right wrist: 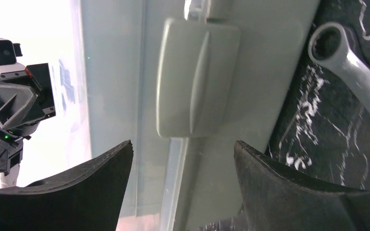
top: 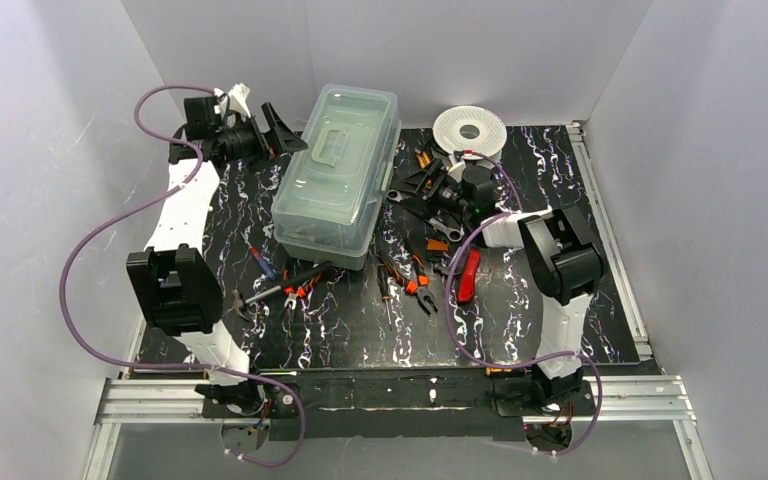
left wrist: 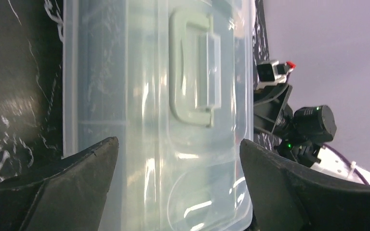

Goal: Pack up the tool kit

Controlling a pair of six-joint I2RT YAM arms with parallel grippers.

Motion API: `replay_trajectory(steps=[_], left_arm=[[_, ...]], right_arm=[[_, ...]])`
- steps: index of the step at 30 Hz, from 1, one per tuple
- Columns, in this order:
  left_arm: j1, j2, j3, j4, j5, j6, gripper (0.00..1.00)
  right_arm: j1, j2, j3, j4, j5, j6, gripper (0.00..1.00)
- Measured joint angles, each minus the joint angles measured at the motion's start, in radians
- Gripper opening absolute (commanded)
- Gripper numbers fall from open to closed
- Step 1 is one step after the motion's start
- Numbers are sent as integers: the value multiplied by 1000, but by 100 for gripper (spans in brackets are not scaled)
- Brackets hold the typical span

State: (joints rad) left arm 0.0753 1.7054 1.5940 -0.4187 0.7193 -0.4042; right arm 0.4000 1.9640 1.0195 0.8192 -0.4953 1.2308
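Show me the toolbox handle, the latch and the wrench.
toolbox handle (left wrist: 177,67), left wrist view, on its long bar.
latch (right wrist: 197,79), right wrist view, centre of its face.
wrench (right wrist: 361,74), right wrist view, on its shaft.

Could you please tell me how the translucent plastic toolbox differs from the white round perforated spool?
The translucent rectangular plastic toolbox is boxy and tall; the white round perforated spool is a flat disc. The toolbox is far larger than the spool. Both sit on the black marbled table.
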Motion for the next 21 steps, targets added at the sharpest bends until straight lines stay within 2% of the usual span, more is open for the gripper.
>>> replay_trajectory(steps=[8, 15, 21], left_arm=[[0, 140, 194, 47, -65, -66, 98], [-4, 276, 199, 106, -74, -174, 98], [-42, 296, 159, 162, -69, -201, 98]], right_arm=[[0, 110, 170, 32, -34, 74, 83], [0, 160, 199, 29, -27, 134, 83], [-2, 251, 221, 98, -47, 204, 82]])
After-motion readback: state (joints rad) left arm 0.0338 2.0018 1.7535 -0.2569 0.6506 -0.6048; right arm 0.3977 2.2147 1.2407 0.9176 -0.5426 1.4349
